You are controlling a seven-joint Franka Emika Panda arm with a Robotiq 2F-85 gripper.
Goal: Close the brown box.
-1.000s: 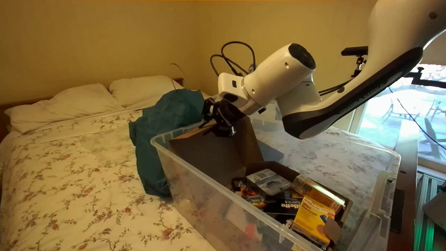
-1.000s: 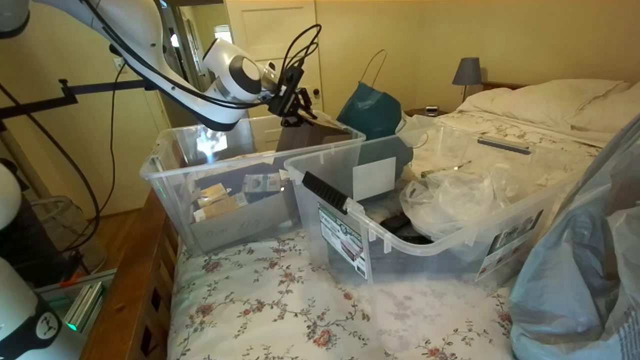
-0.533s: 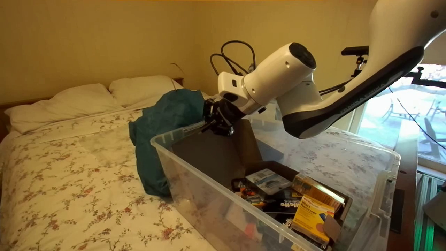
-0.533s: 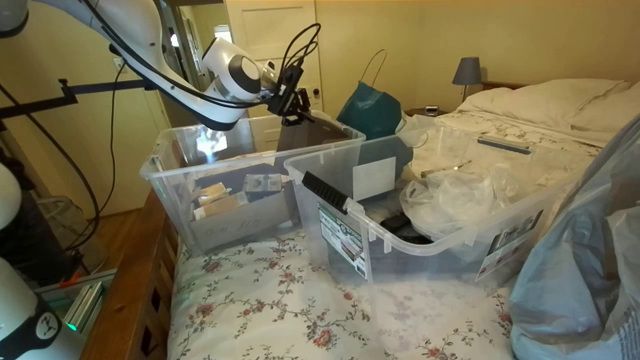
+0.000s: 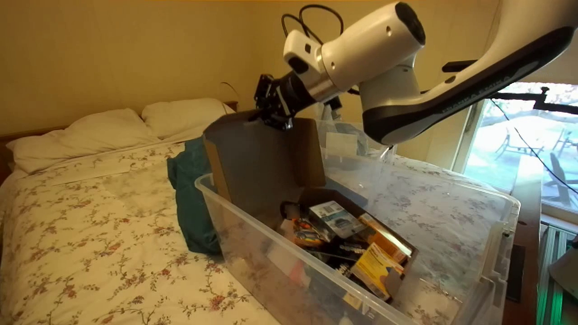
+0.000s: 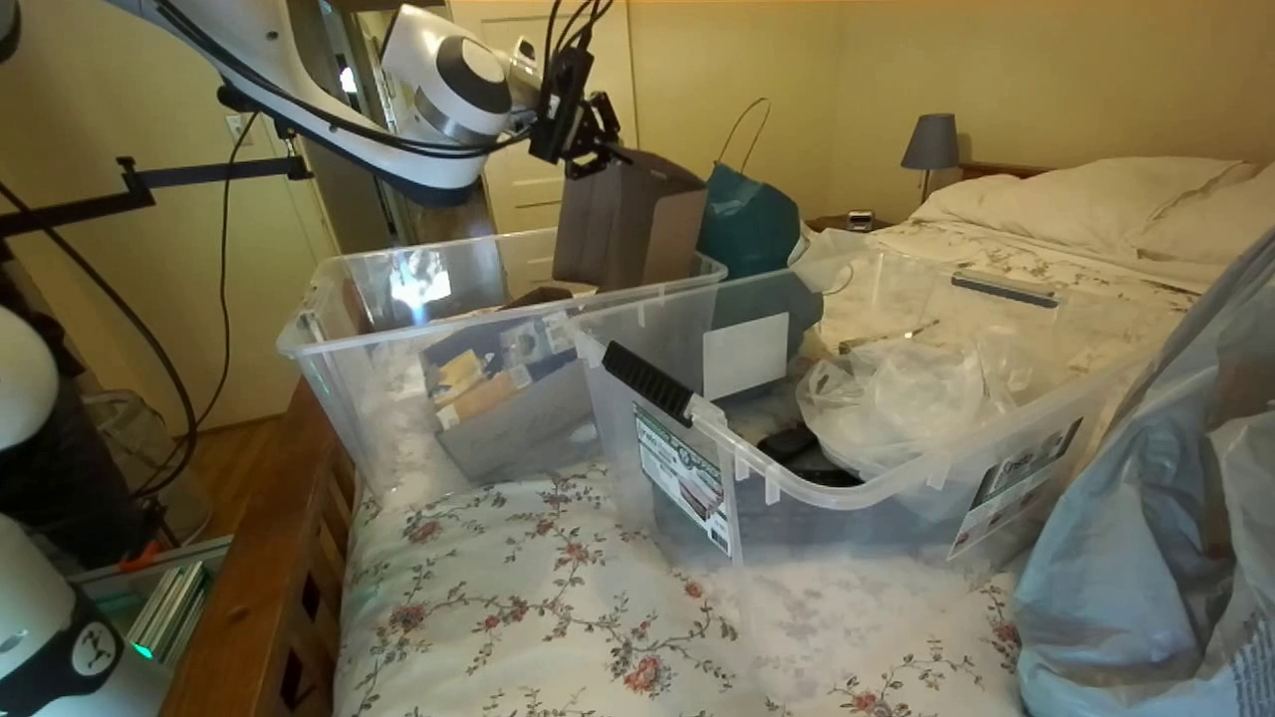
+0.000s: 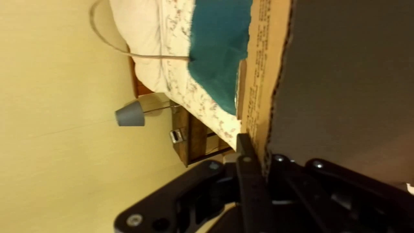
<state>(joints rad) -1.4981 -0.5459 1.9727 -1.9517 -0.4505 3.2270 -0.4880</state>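
Brown, rectangular and cardboard, the box (image 5: pixel 266 189) is in the clear plastic tub (image 5: pixel 244 243), its lid (image 7: pixel 339 97) standing above the rim; we see the black gripper (image 7: pixel 261 150) clamped tight on the lid's edge. Rightward, we cannot read the yellow carton (image 5: pixel 374 268); the white-and-black arm (image 5: pixel 469 92) says "FRANKA EMIKA".

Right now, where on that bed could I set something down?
Bare bedspread lies between pillows, teal bag and tub; another patch between footboard, grey bag, that tub and a second tub. It is crowded at the open box: packages crowd it, and the gripper grips its lid.
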